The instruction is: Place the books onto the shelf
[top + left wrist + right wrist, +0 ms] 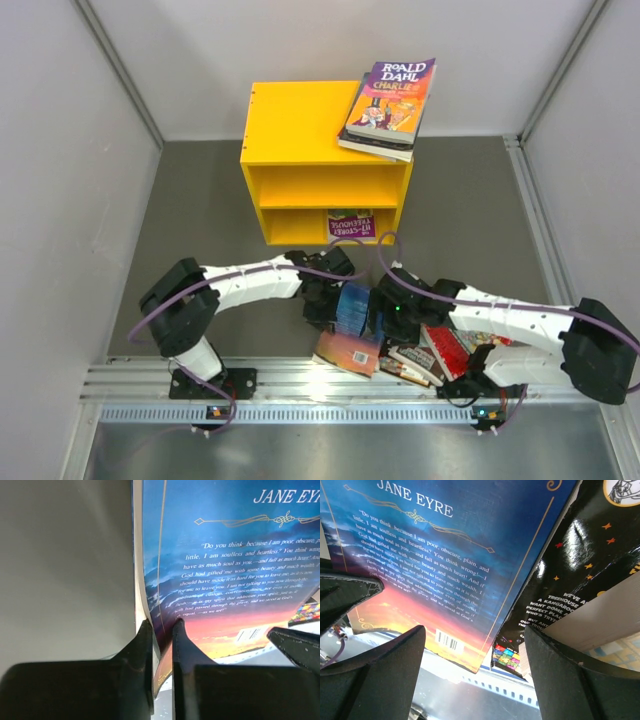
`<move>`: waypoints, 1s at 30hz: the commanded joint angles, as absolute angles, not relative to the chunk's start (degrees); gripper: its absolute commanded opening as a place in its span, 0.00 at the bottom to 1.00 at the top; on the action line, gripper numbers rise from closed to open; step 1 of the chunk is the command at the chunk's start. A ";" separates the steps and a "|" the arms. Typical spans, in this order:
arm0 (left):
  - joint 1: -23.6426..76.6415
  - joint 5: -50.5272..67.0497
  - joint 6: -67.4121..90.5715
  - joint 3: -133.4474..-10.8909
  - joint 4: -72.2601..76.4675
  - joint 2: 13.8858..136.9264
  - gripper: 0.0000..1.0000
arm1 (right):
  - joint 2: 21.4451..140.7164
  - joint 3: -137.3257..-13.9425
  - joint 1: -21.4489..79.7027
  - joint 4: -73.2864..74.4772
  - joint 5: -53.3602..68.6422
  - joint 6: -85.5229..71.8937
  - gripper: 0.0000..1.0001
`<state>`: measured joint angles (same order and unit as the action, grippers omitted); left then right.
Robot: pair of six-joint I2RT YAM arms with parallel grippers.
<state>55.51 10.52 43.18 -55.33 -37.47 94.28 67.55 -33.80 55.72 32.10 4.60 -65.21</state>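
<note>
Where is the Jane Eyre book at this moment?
In the top view the Jane Eyre book lies back cover up between the two grippers, in front of the shelf. The left gripper is shut on its spine edge, with the right gripper open alongside.

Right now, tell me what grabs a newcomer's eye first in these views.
The bright yellow shelf at the back, with a Roald Dahl book stacked on its top right corner. In front of it, both arms meet over a blue Jane Eyre book: the left gripper pinches its edge, and the right gripper stands open beside it.
</note>
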 commanded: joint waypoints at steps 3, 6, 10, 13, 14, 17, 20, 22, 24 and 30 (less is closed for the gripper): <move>60.74 5.18 44.65 -52.04 -27.17 100.39 0.00 | 67.95 -29.88 55.72 35.60 3.34 -64.95 0.80; 57.59 7.37 45.26 -48.26 -25.67 92.57 0.00 | 63.56 -30.94 55.81 34.37 1.68 -65.74 0.81; 48.55 14.03 47.45 -43.34 -24.18 77.75 0.00 | 58.28 -30.15 55.55 29.02 1.05 -69.60 0.82; 43.79 22.02 50.61 -40.62 -19.81 68.69 0.00 | 56.96 -29.36 55.55 26.55 1.67 -71.01 0.82; 42.46 23.89 54.28 -38.17 -18.12 66.90 0.00 | 56.69 -29.01 55.55 25.41 1.76 -71.62 0.82; 39.82 26.37 58.61 -35.08 -14.59 61.62 0.00 | 55.29 -27.61 55.55 24.09 1.67 -73.90 0.84; 37.89 28.73 60.55 -32.88 -13.54 58.28 0.00 | 53.27 -24.19 55.46 19.79 2.02 -77.67 0.85; 35.95 30.75 61.96 -31.38 -11.87 55.83 0.00 | 52.47 -21.46 55.55 13.12 2.90 -80.23 0.86; 34.72 32.52 63.72 -29.71 -9.50 54.59 0.00 | 51.95 -17.24 55.55 6.89 3.16 -83.92 0.86; 33.58 34.71 66.27 -26.37 -5.89 52.21 0.00 | 58.96 -13.44 55.55 -11.94 3.51 -87.89 0.87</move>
